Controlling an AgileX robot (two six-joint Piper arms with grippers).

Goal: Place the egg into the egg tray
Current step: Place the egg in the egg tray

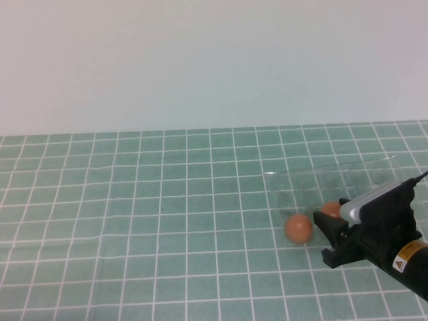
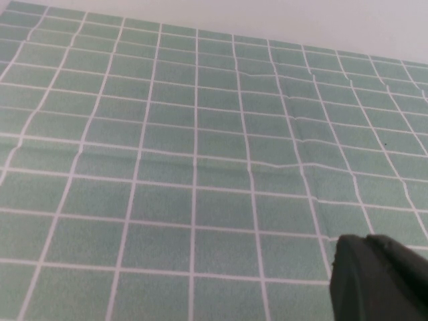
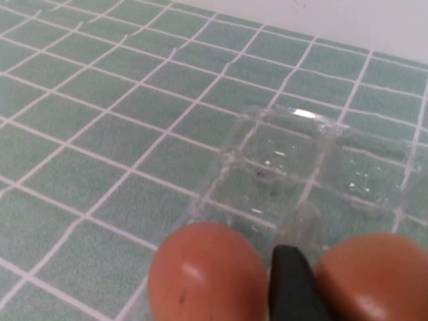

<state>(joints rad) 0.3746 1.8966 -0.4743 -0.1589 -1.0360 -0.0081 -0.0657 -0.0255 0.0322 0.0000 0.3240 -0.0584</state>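
The egg (image 1: 329,209) is orange-brown and lies in the front part of the clear egg tray (image 1: 334,175), at the right of the high view. My right gripper (image 1: 333,226) is around it. In the right wrist view the egg (image 3: 374,281) rests against one dark finger (image 3: 293,287); the other finger is out of view. The second egg (image 1: 298,227) lies on the far side of that finger, outside the jaws (image 3: 207,274). The tray's empty cups (image 3: 281,167) lie just beyond both eggs. My left gripper (image 2: 381,281) is shut and empty, over bare cloth.
A green cloth with a white grid (image 1: 154,214) covers the table. A pale wall (image 1: 200,60) stands behind it. The left arm does not show in the high view.
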